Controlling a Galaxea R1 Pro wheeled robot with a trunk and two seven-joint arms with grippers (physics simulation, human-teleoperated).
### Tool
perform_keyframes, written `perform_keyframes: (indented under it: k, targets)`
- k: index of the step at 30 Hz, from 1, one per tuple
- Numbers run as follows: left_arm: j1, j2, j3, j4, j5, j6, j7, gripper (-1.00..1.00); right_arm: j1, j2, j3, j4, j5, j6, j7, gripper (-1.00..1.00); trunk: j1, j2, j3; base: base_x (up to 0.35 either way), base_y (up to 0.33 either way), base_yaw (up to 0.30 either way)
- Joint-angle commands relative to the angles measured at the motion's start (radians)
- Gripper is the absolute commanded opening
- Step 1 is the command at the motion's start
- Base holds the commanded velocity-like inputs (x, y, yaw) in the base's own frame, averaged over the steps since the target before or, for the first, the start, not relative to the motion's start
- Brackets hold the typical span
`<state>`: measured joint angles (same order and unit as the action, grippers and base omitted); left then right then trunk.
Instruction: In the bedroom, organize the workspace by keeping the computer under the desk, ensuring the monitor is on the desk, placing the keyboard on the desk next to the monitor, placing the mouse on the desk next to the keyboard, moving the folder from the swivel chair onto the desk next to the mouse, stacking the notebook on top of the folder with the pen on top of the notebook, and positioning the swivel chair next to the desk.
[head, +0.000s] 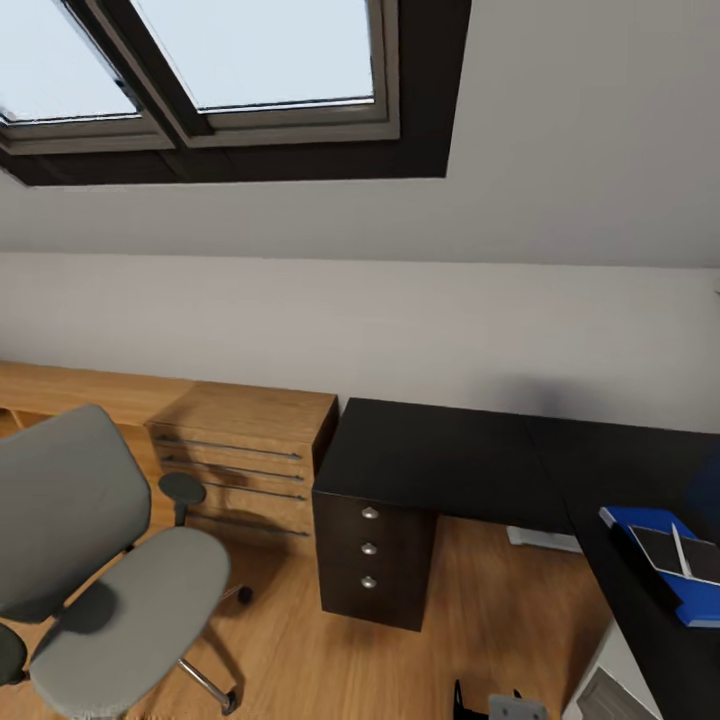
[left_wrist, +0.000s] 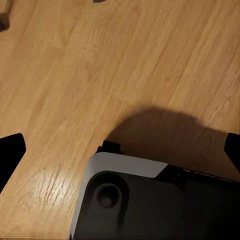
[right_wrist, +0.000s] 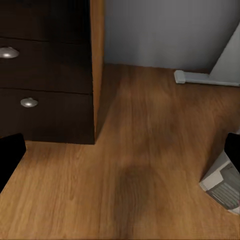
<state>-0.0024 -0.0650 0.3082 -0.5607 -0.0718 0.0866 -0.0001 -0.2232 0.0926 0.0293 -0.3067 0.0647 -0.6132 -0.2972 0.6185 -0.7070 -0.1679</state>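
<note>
The swivel chair (head: 110, 560), with grey seat and back, stands on the wooden floor at the lower left, apart from the desk (head: 450, 460). On the right wing of the glossy black desk lies the blue folder (head: 700, 605). The dark grey notebook (head: 660, 548) rests on the folder, and the white pen (head: 681, 552) lies on the notebook. A corner of the white and grey computer (right_wrist: 225, 187) stands on the floor by the desk's right wing, also seen by my right wrist camera. My left gripper (left_wrist: 122, 152) is open over bare floor. My right gripper (right_wrist: 122, 152) is open and empty, facing the floor.
The desk's black drawer unit (head: 370, 560) with round silver knobs (right_wrist: 29, 102) stands beside a light wooden dresser (head: 250, 450). A white desk foot (right_wrist: 192, 77) sits against the wall. My own base (left_wrist: 150, 205) shows under the left gripper. Open floor lies between the chair and the drawers.
</note>
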Motion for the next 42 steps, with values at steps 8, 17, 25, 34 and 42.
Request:
perform_keyframes:
  k: [8,17,25,34,42]
  targets:
    - [-0.002,-0.005,0.002,0.025,-0.013,0.0,-0.006,1.0,-0.001,0.002,0.006,0.008,0.01,-0.063,-0.01,1.0,-0.03,0.055,0.024,0.0,0.0,0.281]
    - [-0.002,-0.007,0.004,0.096,-0.012,-0.402,-0.008,1.0,-0.001,0.003,0.014,0.068,0.077,-0.197,-0.009,1.0,-0.046,0.083,0.036,0.0,0.0,0.275]
    - [-0.002,-0.006,0.003,0.109,-0.013,-0.46,-0.005,1.0,-0.001,0.0,0.013,0.074,0.077,-0.194,-0.002,1.0,-0.046,0.083,0.036,0.0,0.0,0.062]
    - [-0.002,-0.004,0.002,0.119,-0.013,-0.461,-0.005,1.0,-0.001,0.003,0.014,0.075,0.075,-0.195,0.0,1.0,-0.046,0.083,0.039,0.0,0.0,0.058]
    - [-0.002,-0.004,0.002,0.122,-0.014,-0.461,-0.005,1.0,-0.001,0.004,0.014,0.075,0.075,-0.195,-0.002,1.0,-0.046,0.083,0.046,0.0,0.0,0.212]
